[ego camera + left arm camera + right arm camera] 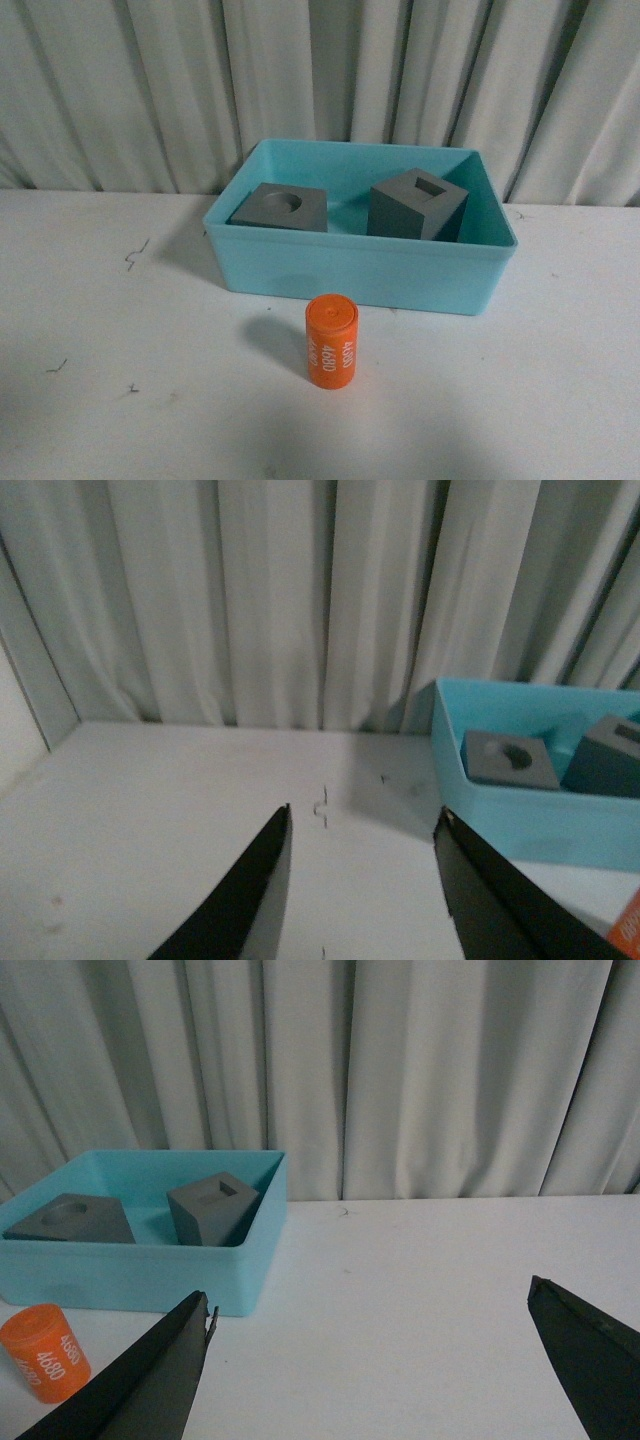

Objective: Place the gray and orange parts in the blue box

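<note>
Inside the box [360, 285], the recess cube [280, 207] lies flat and the hole cube [417, 205] sits tilted. The cylinder [331, 339] stands upright just in front of the box, outside it. Left gripper [365, 813] is half open and right gripper [370, 1292] gapes wide, both empty. My worry: pinch that cylinder off-centre and it'll topple and roll away, or clip the box rim going in.

White table [90, 300]: blue box [360, 280], orange cylinder [331, 339] upright.

Two gray cubes [279, 207] [418, 205] sit inside the blue box [360, 275]; the orange cylinder [331, 339] stands upright just before it.
</note>
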Controlling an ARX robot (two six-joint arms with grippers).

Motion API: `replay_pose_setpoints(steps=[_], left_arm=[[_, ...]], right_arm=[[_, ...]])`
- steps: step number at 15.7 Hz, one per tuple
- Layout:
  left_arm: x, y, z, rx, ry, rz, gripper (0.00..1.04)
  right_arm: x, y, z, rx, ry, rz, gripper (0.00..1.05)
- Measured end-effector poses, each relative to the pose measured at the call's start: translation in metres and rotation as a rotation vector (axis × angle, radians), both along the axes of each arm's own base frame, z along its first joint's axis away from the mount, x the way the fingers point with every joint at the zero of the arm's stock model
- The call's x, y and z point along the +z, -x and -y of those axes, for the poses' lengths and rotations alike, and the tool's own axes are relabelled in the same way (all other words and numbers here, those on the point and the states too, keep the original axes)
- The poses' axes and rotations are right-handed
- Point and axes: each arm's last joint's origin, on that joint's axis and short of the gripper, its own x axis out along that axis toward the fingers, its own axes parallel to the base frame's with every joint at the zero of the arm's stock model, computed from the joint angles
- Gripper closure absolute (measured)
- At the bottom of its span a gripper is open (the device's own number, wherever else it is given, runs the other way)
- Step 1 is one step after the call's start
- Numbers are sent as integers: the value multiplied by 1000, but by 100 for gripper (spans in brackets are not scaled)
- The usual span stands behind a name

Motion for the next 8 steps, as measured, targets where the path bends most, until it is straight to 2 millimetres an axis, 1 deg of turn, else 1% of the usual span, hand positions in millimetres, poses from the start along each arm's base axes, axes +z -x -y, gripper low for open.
replay_pose_setpoints(steps=[1,3,4,6,7,8], left_arm=[[3,4,5,2,-7,26,72],[-7,10,12,-5,0,-7,95],[-10,13,15,-4,-2,-11,103],[-8,18,19,0,-6,13,103],[-12,20,22,9,-8,41,103],[-18,22,30,-3,-5,-5,103]], right_arm=[[0,0,0,0,0,-1,6],[0,0,0,0,0,0,6],[0,0,0,0,0,0,6],[0,0,0,0,0,0,6],[0,0,0,0,0,0,6],[0,0,0,-1,0,0,6]])
